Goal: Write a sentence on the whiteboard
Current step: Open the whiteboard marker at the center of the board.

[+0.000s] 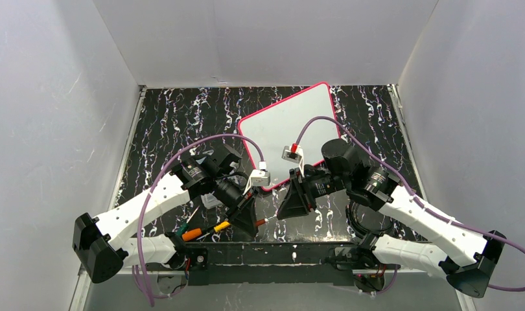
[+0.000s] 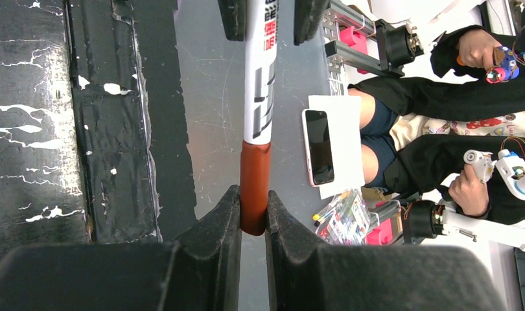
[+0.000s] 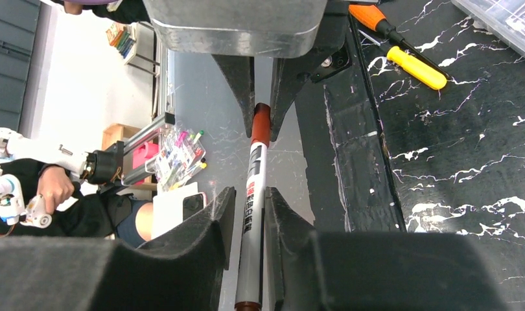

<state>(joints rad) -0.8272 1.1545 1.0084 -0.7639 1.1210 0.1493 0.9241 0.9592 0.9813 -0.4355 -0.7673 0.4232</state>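
Because the marker needs its cap off before any writing, you hold it strung between the two arms near the front edge of the table. Your left gripper is clamped on the brownish-red cap and your right gripper is closing round the white barrel, so a straight pull apart should, I judge, separate them. The whiteboard lies tilted at the far middle of the table, beyond both grippers, and no sentence shows on it from above. The overhead view hides most of the marker behind the two grippers, with only a red bit and a short stretch of white barrel peeking between them. The barrel's print is partly cut off, and you cannot tell whether the cap has begun to slide.
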